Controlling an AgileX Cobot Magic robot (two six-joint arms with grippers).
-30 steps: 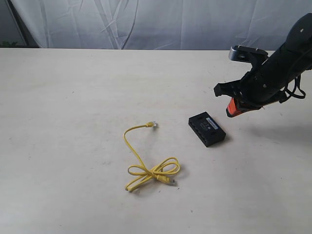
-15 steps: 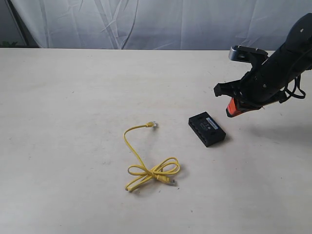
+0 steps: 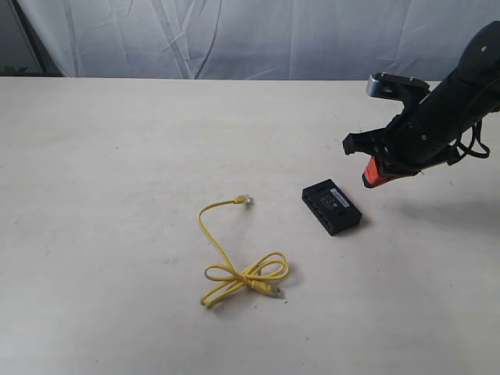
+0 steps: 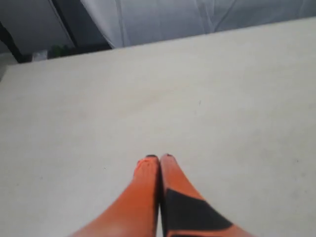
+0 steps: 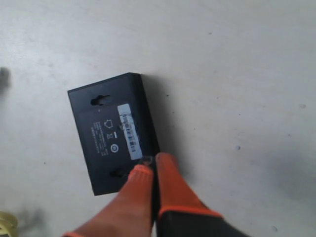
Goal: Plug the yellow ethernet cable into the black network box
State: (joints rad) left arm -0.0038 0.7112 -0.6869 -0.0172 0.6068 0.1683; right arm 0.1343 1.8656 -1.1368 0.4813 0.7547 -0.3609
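The yellow ethernet cable [image 3: 238,266] lies on the pale table, knotted into a loose bow, with one clear plug [image 3: 247,199] pointing toward the box. The black network box [image 3: 331,206] lies flat to its right; in the right wrist view the box [image 5: 111,131] shows a pale label strip. My right gripper [image 3: 370,176] hovers just right of and above the box, its orange fingers pressed together and empty; in its own view the gripper [image 5: 150,160] overlaps the box's edge. My left gripper [image 4: 158,158] is shut over bare table and is out of the exterior view.
The pale table [image 3: 117,156] spreads wide on all sides, with a white curtain [image 3: 234,35] along its far edge. A scrap of yellow cable [image 5: 6,223] shows at the edge of the right wrist view.
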